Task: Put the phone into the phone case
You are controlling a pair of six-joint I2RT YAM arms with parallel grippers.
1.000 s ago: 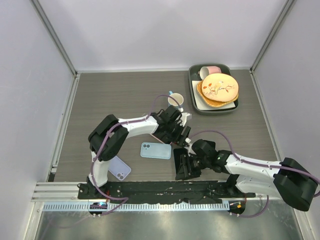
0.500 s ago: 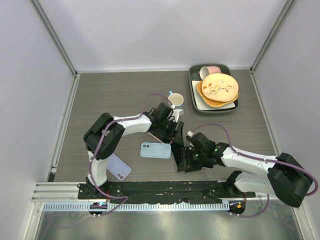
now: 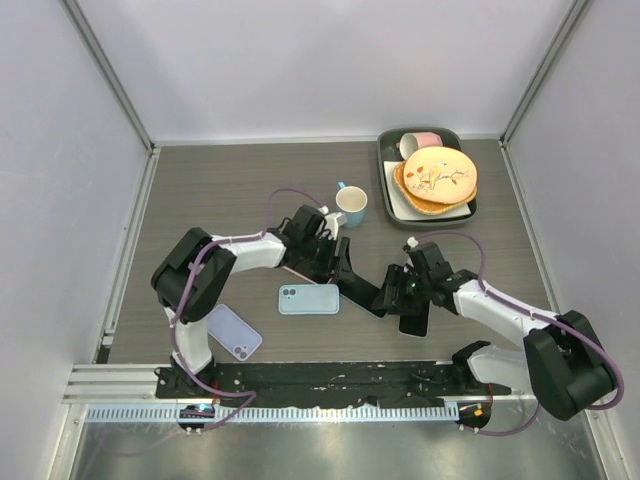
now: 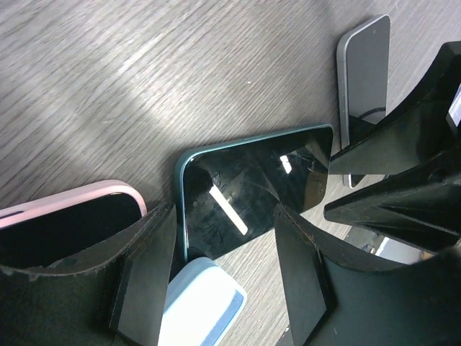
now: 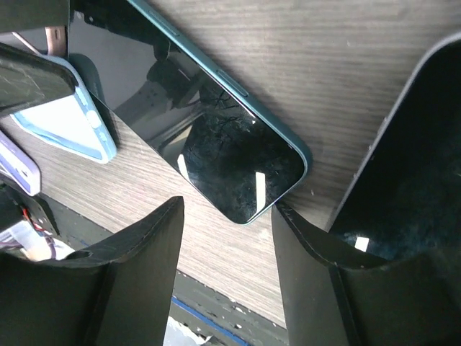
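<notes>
A phone (image 4: 252, 184) with a teal edge and black screen lies flat on the table, also in the right wrist view (image 5: 209, 137) and from above (image 3: 362, 293). The light blue phone case (image 3: 309, 298) lies just left of it, camera cut-out to the left. My left gripper (image 4: 223, 281) is open and hovers over the phone's far-left end and the case's corner (image 4: 202, 303). At the phone's other end my right gripper (image 5: 227, 267) is open, with the phone's corner by one finger (image 5: 317, 274). Neither holds anything.
A second dark phone (image 5: 403, 166) lies right of the right gripper. A purple case (image 3: 233, 333) lies at the front left, and a pink-rimmed case (image 4: 65, 213) sits under the left gripper. A mug (image 3: 351, 203) and a tray (image 3: 388, 180) of plates stand behind.
The right gripper has swung right and back from the front edge to the phone's right end. The left gripper has shifted left. The phone now lies flat between them.
</notes>
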